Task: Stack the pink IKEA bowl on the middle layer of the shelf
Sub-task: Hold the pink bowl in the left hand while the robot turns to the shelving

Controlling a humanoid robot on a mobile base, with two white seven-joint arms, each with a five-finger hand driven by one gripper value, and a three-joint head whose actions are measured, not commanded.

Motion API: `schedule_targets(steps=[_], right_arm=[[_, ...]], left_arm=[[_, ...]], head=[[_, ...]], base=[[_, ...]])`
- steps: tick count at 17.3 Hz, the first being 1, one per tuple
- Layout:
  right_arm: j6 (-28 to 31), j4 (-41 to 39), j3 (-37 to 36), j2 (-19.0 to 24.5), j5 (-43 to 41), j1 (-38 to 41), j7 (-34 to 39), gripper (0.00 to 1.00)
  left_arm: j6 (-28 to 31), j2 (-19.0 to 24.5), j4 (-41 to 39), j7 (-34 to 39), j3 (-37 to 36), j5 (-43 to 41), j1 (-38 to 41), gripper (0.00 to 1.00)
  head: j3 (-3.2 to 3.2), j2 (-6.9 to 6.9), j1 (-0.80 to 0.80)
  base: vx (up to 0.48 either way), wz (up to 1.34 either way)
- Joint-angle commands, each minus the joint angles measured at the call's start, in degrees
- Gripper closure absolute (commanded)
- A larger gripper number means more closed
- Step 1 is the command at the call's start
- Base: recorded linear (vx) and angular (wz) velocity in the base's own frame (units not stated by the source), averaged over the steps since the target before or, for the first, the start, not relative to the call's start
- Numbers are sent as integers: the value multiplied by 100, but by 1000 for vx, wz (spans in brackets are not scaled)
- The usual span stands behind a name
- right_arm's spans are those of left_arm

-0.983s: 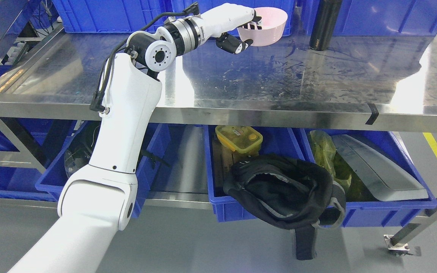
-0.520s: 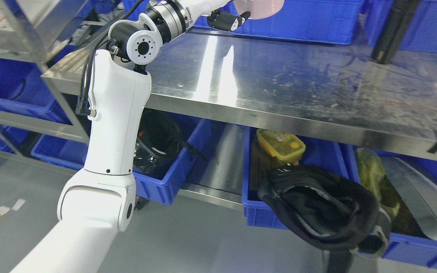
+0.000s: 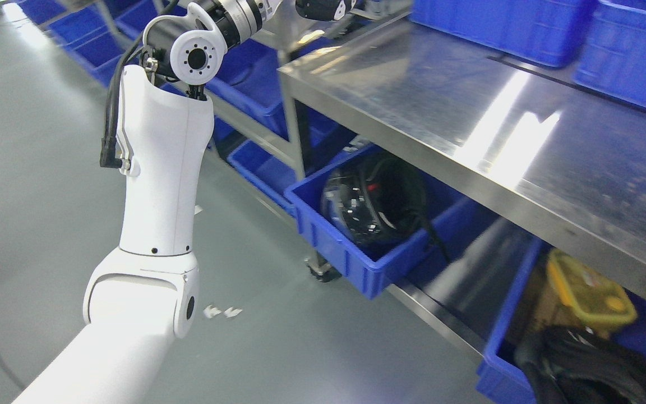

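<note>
No pink bowl shows in the head view. My left arm (image 3: 157, 157) rises from the lower left and reaches up past the picture's top edge. Only the lower part of the left hand (image 3: 323, 7) shows there, a dark piece just beyond the left corner of the steel shelf (image 3: 469, 112). The rest of the hand and anything it holds are cut off by the frame. The right arm is out of view.
Blue bins (image 3: 502, 28) stand along the back of the steel shelf. Below it a blue bin (image 3: 345, 264) holds a black helmet (image 3: 376, 202). Further right lie a yellow lunch box (image 3: 589, 289) and a black bag (image 3: 581, 370). Grey floor (image 3: 31, 168) spreads to the left.
The whole picture has swung right, so the camera has turned. The pink bowl, held in the left hand a second ago, has passed above the top edge along with most of the hand.
</note>
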Motion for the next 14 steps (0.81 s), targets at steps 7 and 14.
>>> schedule_targets(steps=[7, 14], right_arm=[[2, -100, 1, -100, 0, 132, 12, 0], [2, -100, 1, -100, 0, 132, 12, 0]], left_arm=[[-228, 101, -677, -38, 185, 51, 883, 98], [-915, 101, -774, 32, 176, 60, 2133, 98]], head=[[0, 1, 0], [0, 1, 0]], base=[[126, 1502], [197, 1091]])
